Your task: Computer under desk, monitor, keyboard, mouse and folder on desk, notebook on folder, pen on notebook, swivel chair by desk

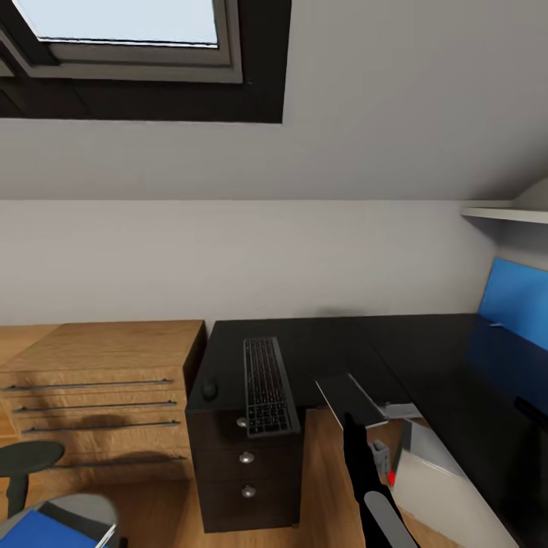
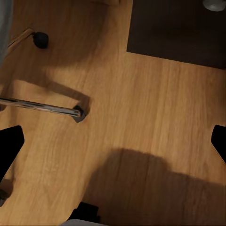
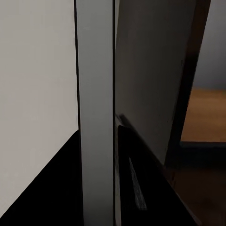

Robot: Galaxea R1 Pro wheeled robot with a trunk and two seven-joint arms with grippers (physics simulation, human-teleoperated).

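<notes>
Jaws of the right gripper (image 3: pixel 96 197) appear clamped on a thin pale grey edge that runs lengthwise between the two dark fingers. I take this edge to be the rim of the monitor (image 1: pixel 354 397), though the contact itself is hard to make out.

Seen from the head camera, the monitor is a thin grey slab, tilted, at lower centre of the frame. Its long axis seems to slant down toward the lower right corner. It overlaps the front edge of the desk (image 1: pixel 426 358) in this view, its near end over the wooden floor (image 1: pixel 320 472), most of it against the black top. The black right arm rises from the bottom edge to meet it, with a small red dot beside the wrist.

The keyboard (image 1: pixel 268 387) lies flat on the desktop left of the slab, with its long axis pointing away from the camera. The mouse (image 1: pixel 209 390) is just beside it on the left. Bare desktop lies up and to the right of the monitor, which is probably where it needs to go.

The left gripper (image 2: pixel 113 143) has its jaws spread wide. It points down at the floor near a chrome leg of the swivel chair (image 2: pixel 42 107), well apart from the monitor, so the right arm is the nearer one. The blue folder (image 1: pixel 38 529) shows at the lower left corner, on the chair seat.
</notes>
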